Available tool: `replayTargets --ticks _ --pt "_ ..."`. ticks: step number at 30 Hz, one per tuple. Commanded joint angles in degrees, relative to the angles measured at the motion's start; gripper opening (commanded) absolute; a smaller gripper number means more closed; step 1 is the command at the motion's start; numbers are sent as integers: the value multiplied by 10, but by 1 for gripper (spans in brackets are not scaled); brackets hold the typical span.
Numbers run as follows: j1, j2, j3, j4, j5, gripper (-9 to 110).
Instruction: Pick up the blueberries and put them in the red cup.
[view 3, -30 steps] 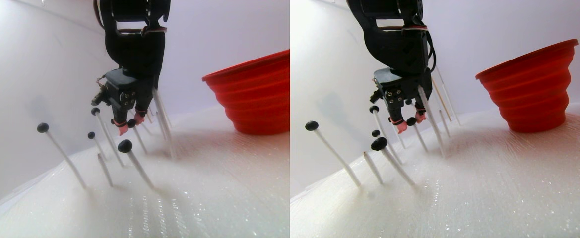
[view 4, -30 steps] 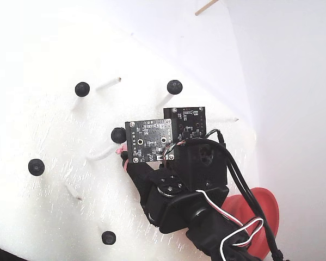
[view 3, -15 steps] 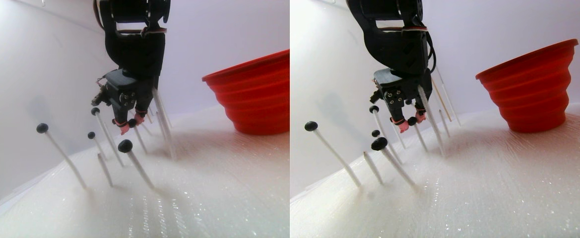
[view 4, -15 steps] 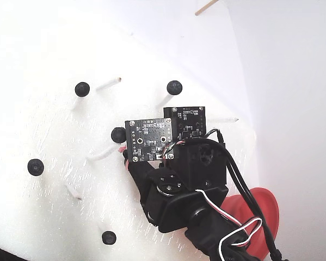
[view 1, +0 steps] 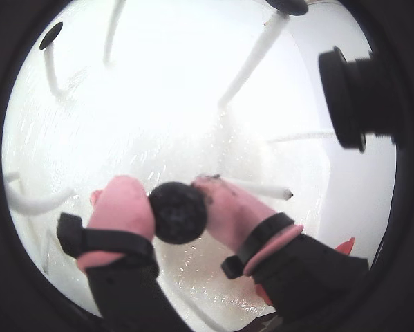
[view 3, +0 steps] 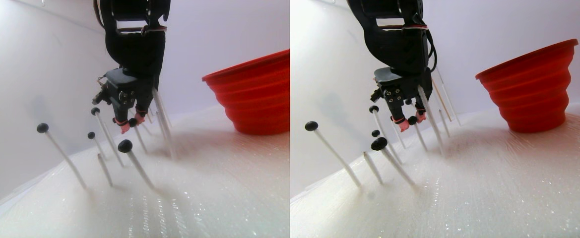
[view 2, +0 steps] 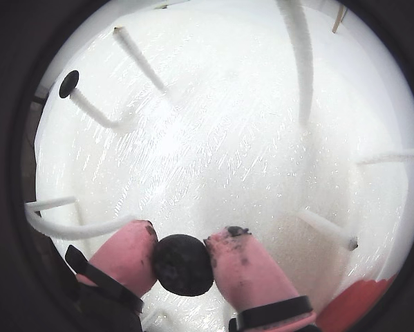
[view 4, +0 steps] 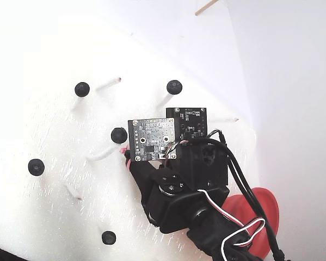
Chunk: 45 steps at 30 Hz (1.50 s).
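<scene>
The arm (view 4: 190, 190) covers most of the red cup (view 4: 260, 209) in the fixed view, and its pink fingertips (view 4: 127, 156) barely peek out.

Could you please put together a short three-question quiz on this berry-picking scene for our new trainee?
1. True or false: the gripper is shut on a blueberry.
2. In the fixed view, how many blueberries sit uncovered on sticks?
A. two
B. five
C. eight
3. Fill in: in the stereo pair view, the red cup stands to the ____ of the arm.

Key: 1 true; 2 B; 3 right.
</scene>
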Motion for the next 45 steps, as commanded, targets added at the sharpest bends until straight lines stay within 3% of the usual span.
replayTargets --ticks 1,45 --pt "-28 67 -15 4 4 12" --pt "11 257 26 149 33 11"
